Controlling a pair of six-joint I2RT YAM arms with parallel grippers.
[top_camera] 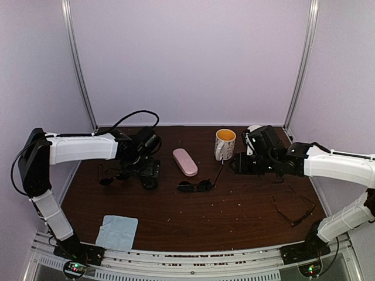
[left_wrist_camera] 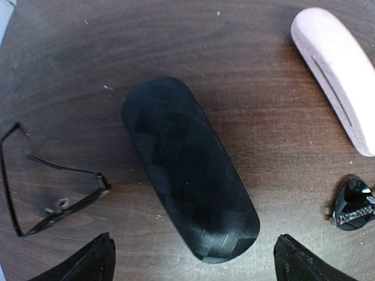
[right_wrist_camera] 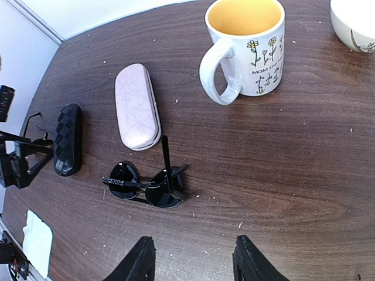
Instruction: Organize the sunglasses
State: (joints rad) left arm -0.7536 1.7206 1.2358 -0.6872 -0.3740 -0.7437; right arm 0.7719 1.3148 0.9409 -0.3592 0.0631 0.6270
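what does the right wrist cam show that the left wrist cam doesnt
Only right wrist: white flower-print mug with yellow inside, white bowl rim, pale cloth corner. Clearer in left wrist: thin black wire-framed glasses, partly hidden in right wrist. Both: black quilted oblong hard case, pink oblong hard case, black dark-lensed sunglasses, whole in right wrist, just one lens edge in left wrist.

Dark wooden surface (top_camera: 246, 216), flecked with pale crumbs. Carries a black case (left_wrist_camera: 187, 170) at left, with thin black-framed glasses (left_wrist_camera: 53, 193) just beside it. Holds a pink case (top_camera: 184, 161) mid-back, a flowered mug (right_wrist_camera: 246, 50) upright to its right, and dark-lensed sunglasses (right_wrist_camera: 146, 187) in front, between the two. Bears another thin-framed pair (top_camera: 293, 209) at near right and a light-blue cloth (top_camera: 117, 232) at near left.
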